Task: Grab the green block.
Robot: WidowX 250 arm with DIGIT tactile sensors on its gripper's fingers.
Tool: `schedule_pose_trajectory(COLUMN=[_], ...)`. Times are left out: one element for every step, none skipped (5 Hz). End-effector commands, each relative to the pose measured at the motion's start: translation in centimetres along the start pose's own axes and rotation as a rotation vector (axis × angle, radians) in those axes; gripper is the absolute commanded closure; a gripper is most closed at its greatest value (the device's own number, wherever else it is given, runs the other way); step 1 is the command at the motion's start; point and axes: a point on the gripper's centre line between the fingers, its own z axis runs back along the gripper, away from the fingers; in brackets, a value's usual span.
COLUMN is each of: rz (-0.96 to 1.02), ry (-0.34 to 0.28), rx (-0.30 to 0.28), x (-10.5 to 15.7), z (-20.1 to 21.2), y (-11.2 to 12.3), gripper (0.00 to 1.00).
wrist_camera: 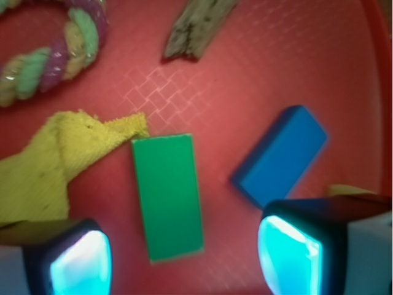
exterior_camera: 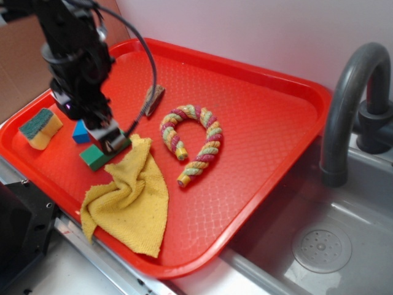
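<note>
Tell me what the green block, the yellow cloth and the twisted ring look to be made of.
Green block: likely painted wood or plastic; flat matte faces, sharp edges.
Yellow cloth: soft terry-like fabric; fuzzy nap, limp folds.
Twisted ring: braided rope, seemingly cotton; multicoloured strands wound together.

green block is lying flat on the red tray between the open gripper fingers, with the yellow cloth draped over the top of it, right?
Not quite. The green block does lie flat on the red tray, roughly between the fingers of the open gripper, but the yellow cloth is not draped over it. The wrist view shows the cloth beside the block, its corner just reaching the block's upper edge, the green top fully bare.
</note>
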Motion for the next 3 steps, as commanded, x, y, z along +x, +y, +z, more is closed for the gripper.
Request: schedule_pose_trajectory(rz=[-0.055,-0.077,-0.082], ry=[0.02,0.04,0.05], rx=[-0.011,-0.072,-0.094], x=[0.3,0.3,0.3], z=[-2.9,-3.9,-4.5], y=[-0.7,-0.6,-0.6], gripper=[0.0,0.0,0.0])
